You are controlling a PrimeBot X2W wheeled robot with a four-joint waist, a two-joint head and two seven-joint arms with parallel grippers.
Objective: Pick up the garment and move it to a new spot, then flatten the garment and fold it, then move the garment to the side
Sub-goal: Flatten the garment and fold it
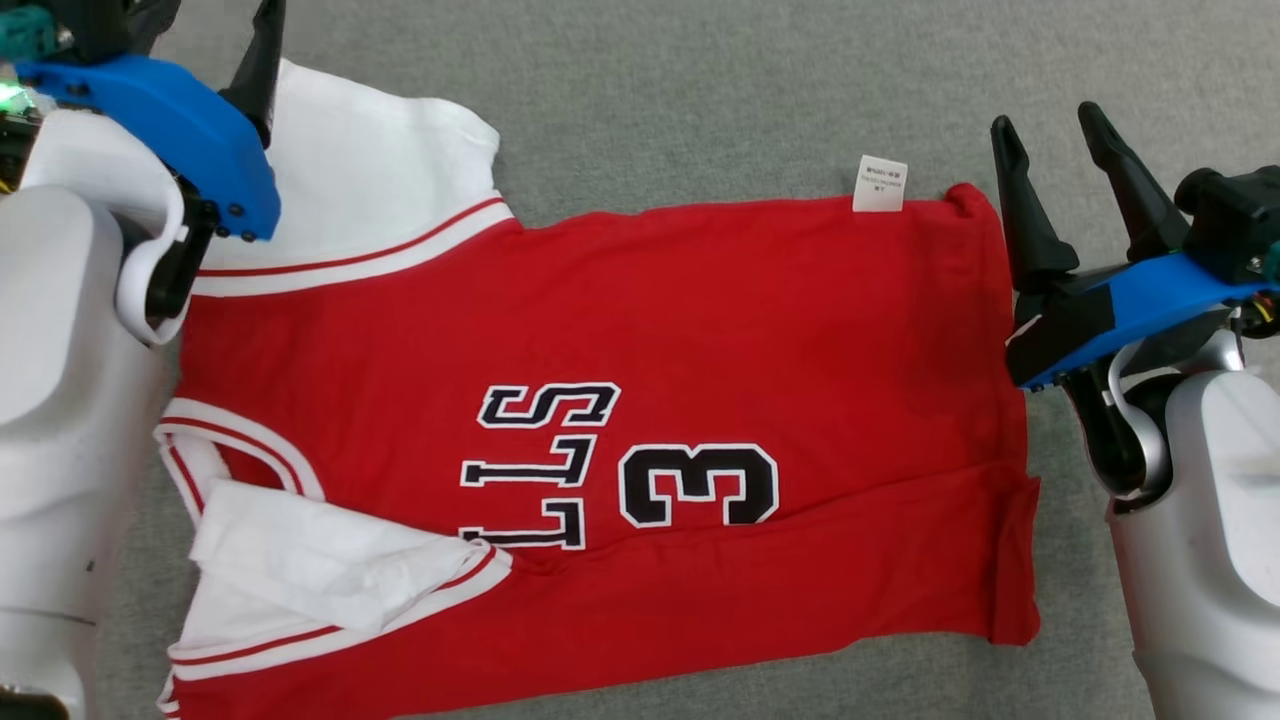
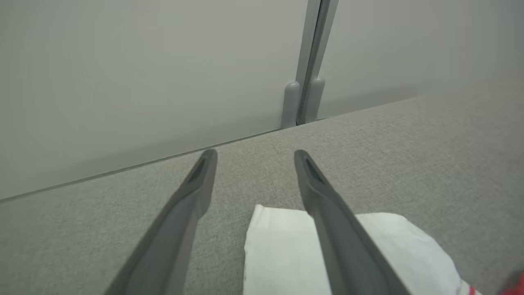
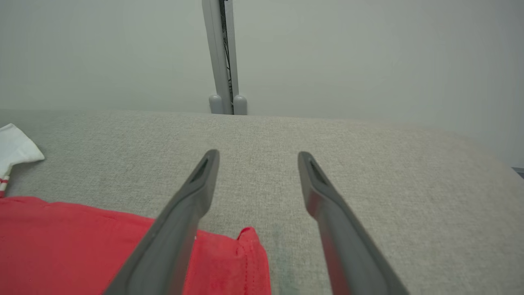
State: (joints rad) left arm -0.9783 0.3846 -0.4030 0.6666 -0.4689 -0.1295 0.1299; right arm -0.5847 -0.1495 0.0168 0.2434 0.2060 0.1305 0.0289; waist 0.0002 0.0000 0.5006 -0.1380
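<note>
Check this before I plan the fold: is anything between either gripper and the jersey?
Nothing visible is. The left gripper hangs open above the white sleeve of the jersey, and the right gripper stands open at the red hem corner, over bare grey surface.

The left gripper (image 2: 254,153) held its 2 dark fingers (image 2: 176,229) spread wide, with nothing between them. The right gripper (image 1: 1046,118) was parted just as wide and empty, its fingers pointing up the head view. The pale left forearm (image 1: 60,400) rose along the left edge and the pale right forearm (image 1: 1200,520) along the right, each ending in a blue wrist mount (image 1: 170,130).
</note>
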